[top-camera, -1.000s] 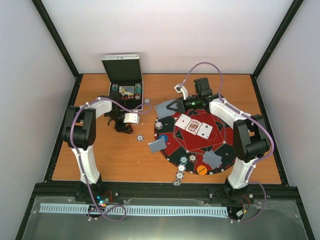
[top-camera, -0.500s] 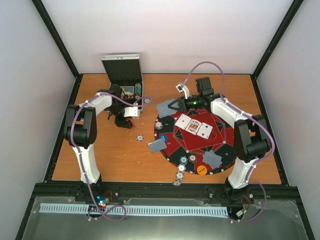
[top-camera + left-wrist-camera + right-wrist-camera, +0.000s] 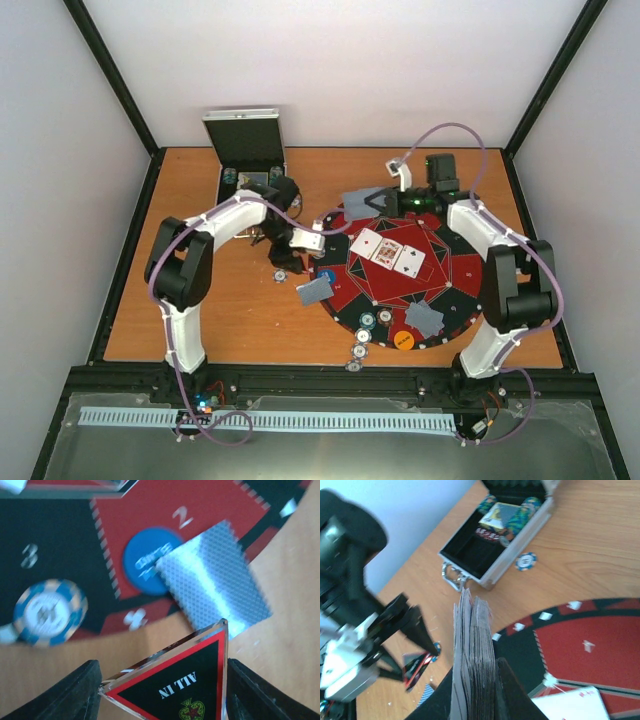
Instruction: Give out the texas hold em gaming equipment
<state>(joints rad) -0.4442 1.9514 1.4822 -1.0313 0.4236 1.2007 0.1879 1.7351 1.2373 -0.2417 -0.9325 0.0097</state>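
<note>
My left gripper [image 3: 162, 692] is shut on a clear triangular plaque [image 3: 172, 680], black with a red border and the words ALL IN. It hangs at the left edge of the round black-and-red poker mat [image 3: 455, 300]. Just beyond it lie a face-down playing card [image 3: 215, 580], a blue marker disc [image 3: 145, 560] and a blue-and-white poker chip [image 3: 50, 611]. My right gripper [image 3: 475, 680] is shut on a thick deck of cards [image 3: 475, 645], held on edge over the mat's far rim [image 3: 375, 203]. Three face-up cards [image 3: 388, 252] lie at the mat's centre.
An open metal case [image 3: 250, 165] with chips and a card box stands at the back left, one loose chip [image 3: 525, 560] beside it. Another face-down card [image 3: 425, 318], an orange disc [image 3: 403, 340] and chips [image 3: 358, 350] lie at the mat's near edge.
My left arm has swung from beside the case rightward to the mat's left edge, carrying the plaque. My right gripper has shifted a little to the right with the deck.
</note>
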